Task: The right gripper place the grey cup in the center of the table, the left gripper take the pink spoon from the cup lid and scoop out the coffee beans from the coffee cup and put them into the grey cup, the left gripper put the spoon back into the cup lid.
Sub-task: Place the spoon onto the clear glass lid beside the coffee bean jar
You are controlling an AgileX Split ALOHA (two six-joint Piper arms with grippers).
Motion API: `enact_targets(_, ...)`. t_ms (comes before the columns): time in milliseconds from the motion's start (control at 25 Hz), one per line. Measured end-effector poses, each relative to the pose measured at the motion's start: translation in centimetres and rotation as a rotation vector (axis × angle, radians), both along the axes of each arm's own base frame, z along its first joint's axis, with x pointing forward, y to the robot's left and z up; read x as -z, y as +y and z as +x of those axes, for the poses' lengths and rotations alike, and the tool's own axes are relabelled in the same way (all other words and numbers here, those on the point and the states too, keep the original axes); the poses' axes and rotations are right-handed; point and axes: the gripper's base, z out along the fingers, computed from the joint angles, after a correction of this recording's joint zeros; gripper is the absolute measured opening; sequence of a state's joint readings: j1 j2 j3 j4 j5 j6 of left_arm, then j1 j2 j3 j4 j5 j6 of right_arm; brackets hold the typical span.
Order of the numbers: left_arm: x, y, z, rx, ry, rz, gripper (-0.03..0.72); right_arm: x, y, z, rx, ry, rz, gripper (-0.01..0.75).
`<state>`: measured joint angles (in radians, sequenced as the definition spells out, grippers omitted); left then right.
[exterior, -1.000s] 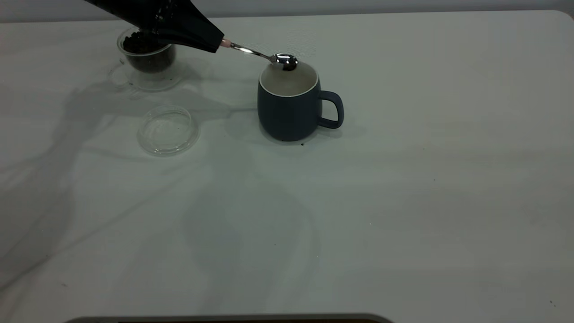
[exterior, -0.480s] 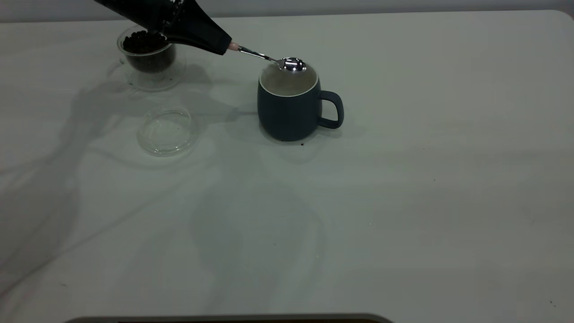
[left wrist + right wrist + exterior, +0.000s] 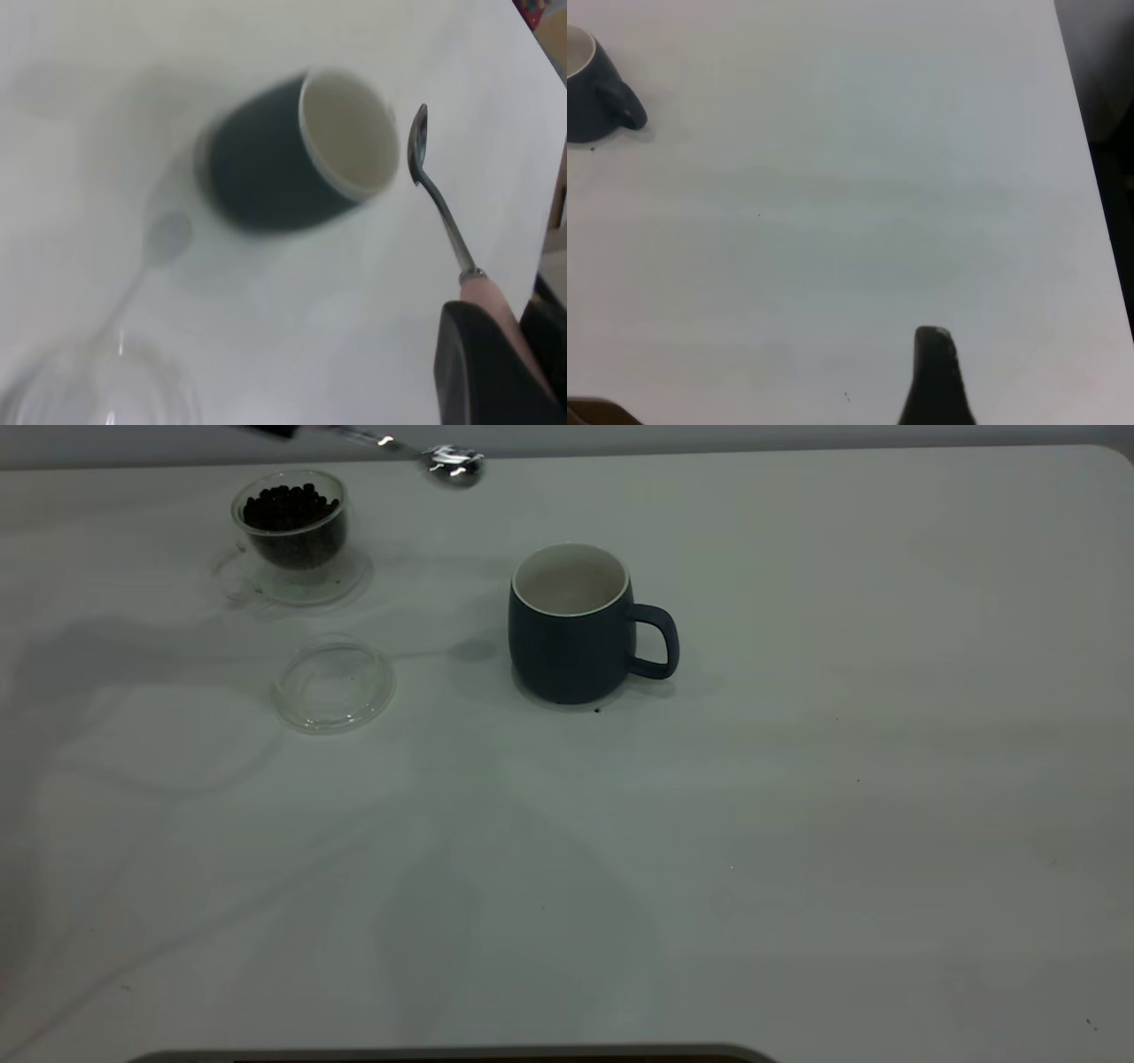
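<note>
Coffee cup [image 3: 292,522] – full of beans; grey cup [image 3: 571,624] interior – contents unseen.

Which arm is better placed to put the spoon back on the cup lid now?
Left. Its end effector already holds the pink spoon, lifted near the coffee cup, close to the cup lid. The right end effector is far from the lid.

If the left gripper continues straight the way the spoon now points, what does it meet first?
Probably nothing: in the left wrist view the spoon points past the grey cup rim, beside it, though depth is unclear.
</note>
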<state>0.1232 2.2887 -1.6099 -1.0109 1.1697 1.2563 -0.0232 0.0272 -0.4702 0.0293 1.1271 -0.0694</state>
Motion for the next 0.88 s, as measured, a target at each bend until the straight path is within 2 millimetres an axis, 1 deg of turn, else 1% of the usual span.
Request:
enact_targets(200, 2.5, 6.9, -2.5, -0.171, 0.108, -0.025, 0.114, 0.0, 0.0, 0.0, 0.0, 0.0, 0.0, 0.591)
enact_targets(240, 3.1, 8.0, -2.9, -0.203, 0.13, -0.032, 0.114, 0.0, 0.0, 0.0, 0.0, 0.0, 0.0, 0.591)
enact_targets(320, 4.3, 9.3, -3.7, -0.243, 0.177, -0.045, 0.114, 0.0, 0.0, 0.0, 0.0, 0.0, 0.0, 0.591)
enact_targets(400, 6.0, 9.9, -4.3, -0.262, 0.227, -0.058, 0.114, 0.0, 0.0, 0.0, 0.0, 0.0, 0.0, 0.591)
enact_targets(520, 8.6, 9.9, -4.6, -0.276, 0.29, -0.078, 0.114, 0.0, 0.0, 0.0, 0.0, 0.0, 0.0, 0.591)
enact_targets(640, 9.9, 9.9, -4.8, -0.287, 0.323, -0.095, 0.114, 0.0, 0.0, 0.0, 0.0, 0.0, 0.0, 0.591)
enact_targets(880, 11.3, 9.9, -4.9, -0.321, 0.356, -0.104, 0.114, 0.0, 0.0, 0.0, 0.0, 0.0, 0.0, 0.591)
